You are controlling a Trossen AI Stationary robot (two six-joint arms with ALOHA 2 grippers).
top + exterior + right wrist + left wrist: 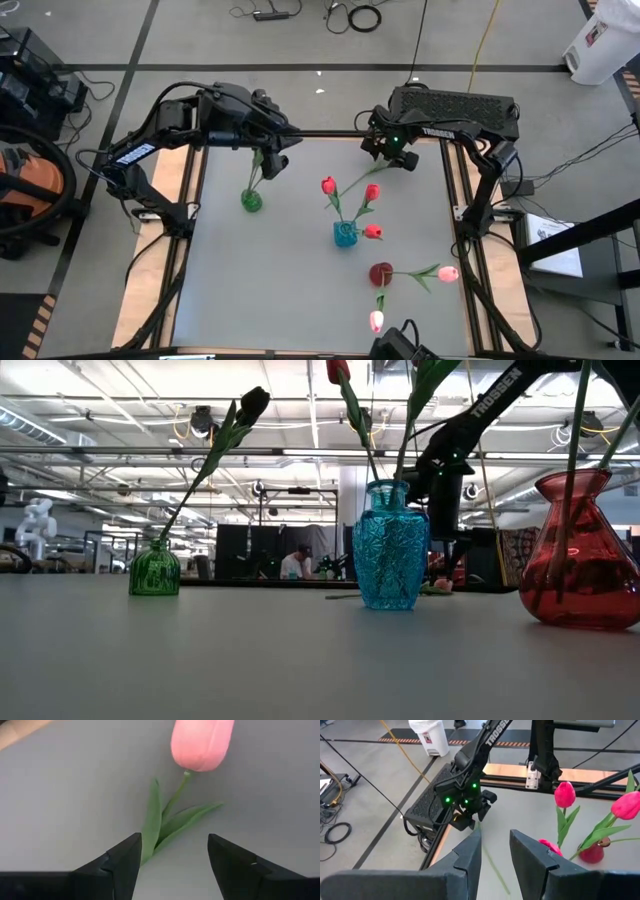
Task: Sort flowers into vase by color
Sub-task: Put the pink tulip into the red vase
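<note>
Right gripper [172,857] open over pink tulip [201,742] lying on table [60,795]

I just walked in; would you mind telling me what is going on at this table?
Two robot arms are sorting artificial tulips into vases by color. The green vase holds a dark tulip, the blue vase holds red tulips, and the red vase holds pink ones. The right gripper, fingers open, is poised over a pink tulip lying on the table. The left gripper, open and empty, waits near the green vase.
</note>
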